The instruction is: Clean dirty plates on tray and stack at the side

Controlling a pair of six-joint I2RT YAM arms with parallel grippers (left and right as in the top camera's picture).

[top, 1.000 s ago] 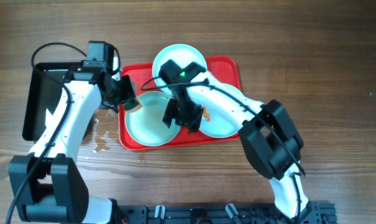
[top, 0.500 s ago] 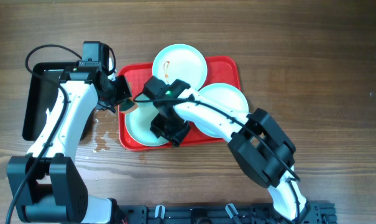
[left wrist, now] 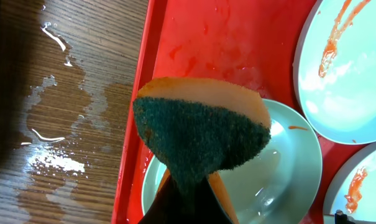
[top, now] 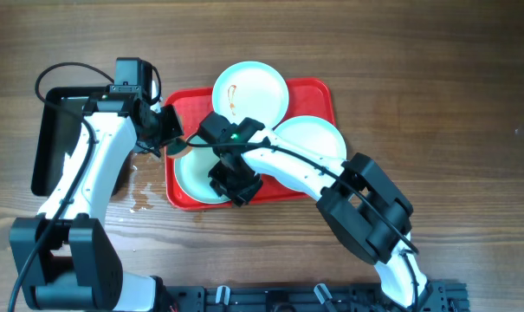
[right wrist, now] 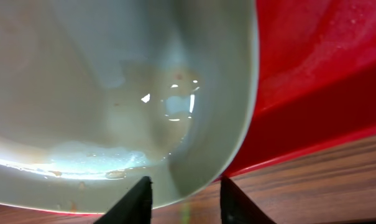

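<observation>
My right gripper (right wrist: 185, 191) has shifted to the near-left plate (right wrist: 113, 93), jaws apart astride its rim; left gripper (top: 170, 130) clamps the sponge (left wrist: 200, 134).

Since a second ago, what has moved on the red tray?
The right gripper swung left to the near rim of the front-left pale round plate. The left gripper, holding the green-and-orange sponge, backed slightly left. The back plate, right plate and red plastic tray stayed put.

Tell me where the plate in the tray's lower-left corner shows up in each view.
Overhead: plate in lower-left corner of the tray, partly under the right gripper.
Left wrist: plate at bottom centre, behind the sponge.
Right wrist: plate fills the upper left.
Shared landmark: the red tray rim.
</observation>
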